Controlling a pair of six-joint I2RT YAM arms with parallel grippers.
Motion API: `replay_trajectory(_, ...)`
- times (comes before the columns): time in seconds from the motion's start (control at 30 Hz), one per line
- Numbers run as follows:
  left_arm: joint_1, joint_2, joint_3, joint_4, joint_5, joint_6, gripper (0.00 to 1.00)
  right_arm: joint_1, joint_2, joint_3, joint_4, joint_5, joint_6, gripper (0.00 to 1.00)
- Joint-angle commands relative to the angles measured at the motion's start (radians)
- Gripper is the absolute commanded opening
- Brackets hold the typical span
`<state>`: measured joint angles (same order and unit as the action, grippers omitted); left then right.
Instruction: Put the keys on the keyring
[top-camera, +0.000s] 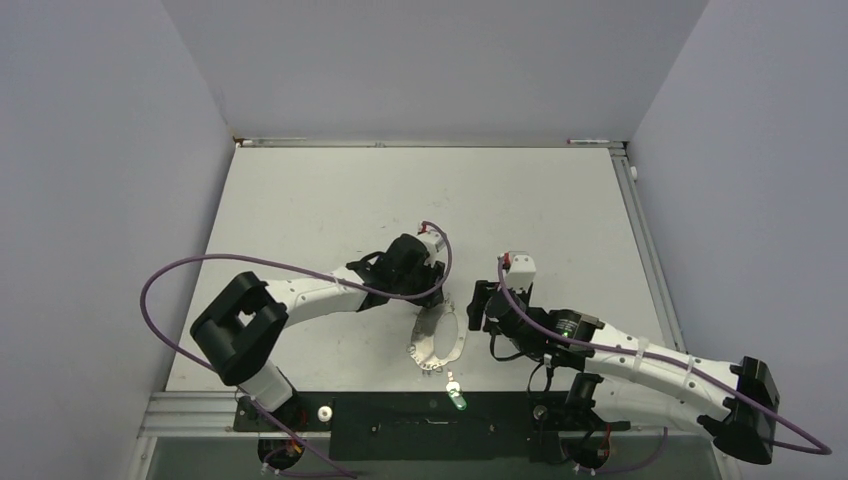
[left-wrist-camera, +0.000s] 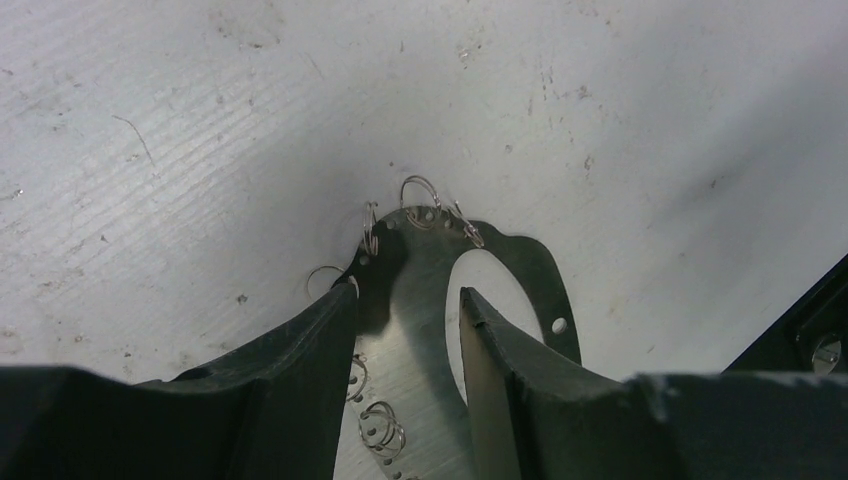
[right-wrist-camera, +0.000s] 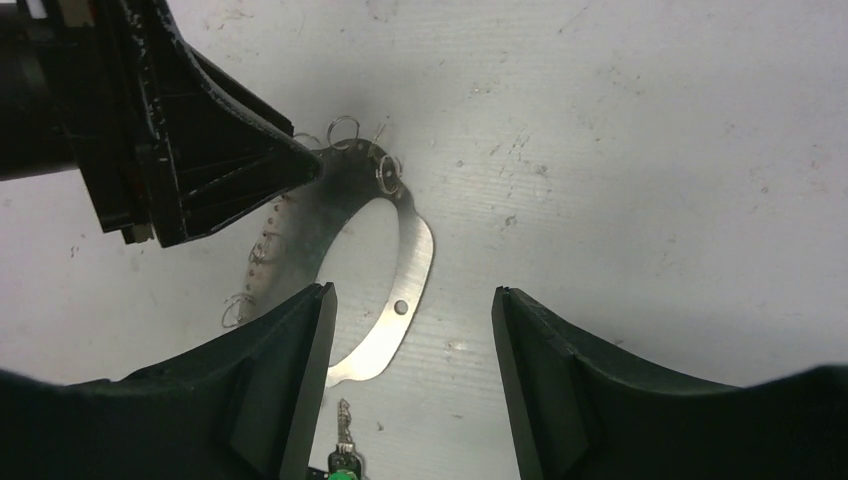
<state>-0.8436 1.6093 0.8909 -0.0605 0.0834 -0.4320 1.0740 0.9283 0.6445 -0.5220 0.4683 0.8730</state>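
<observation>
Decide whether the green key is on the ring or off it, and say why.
Off. The key lies loose just beyond the ring's end, with a gap between them in the right wrist view.

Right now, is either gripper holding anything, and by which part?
The right gripper is open and empty. The left gripper straddles the keyring band beside its wire loops; whether it clamps cannot be told.
</observation>
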Motion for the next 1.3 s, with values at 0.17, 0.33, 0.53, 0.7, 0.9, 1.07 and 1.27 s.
replay_trajectory(0.17,0.001,-0.182,-0.050,-0.098,-0.071,0.034,0.47,0.100,0.079,-0.028,-0.041,-0.265,0.073,0.57)
replay_trajectory(0.33,-0.002,-0.339,-0.105,-0.160,-0.153,0.032,0.51,0.399,0.260,0.063,-0.182,-0.066,0.265,0.58)
replay_trajectory(0.53,-0.018,-0.508,-0.153,-0.207,-0.205,-0.011,0.53,0.555,0.349,0.071,-0.251,0.056,0.592,0.53)
replay_trajectory(0.7,-0.022,-0.608,-0.214,-0.217,-0.257,-0.040,0.53,0.604,0.257,-0.058,-0.152,0.083,0.824,0.49)
replay_trajectory(0.9,-0.185,-0.635,-0.215,-0.317,-0.383,-0.121,0.52,0.607,0.142,-0.223,0.041,0.079,0.931,0.41)
replay_trajectory(1.07,-0.290,-0.646,-0.199,-0.404,-0.433,-0.194,0.52,0.607,0.162,-0.240,0.091,0.075,0.935,0.38)
replay_trajectory(1.27,-0.399,-0.645,-0.206,-0.497,-0.416,-0.317,0.53,0.607,0.164,-0.278,0.166,0.058,0.937,0.31)
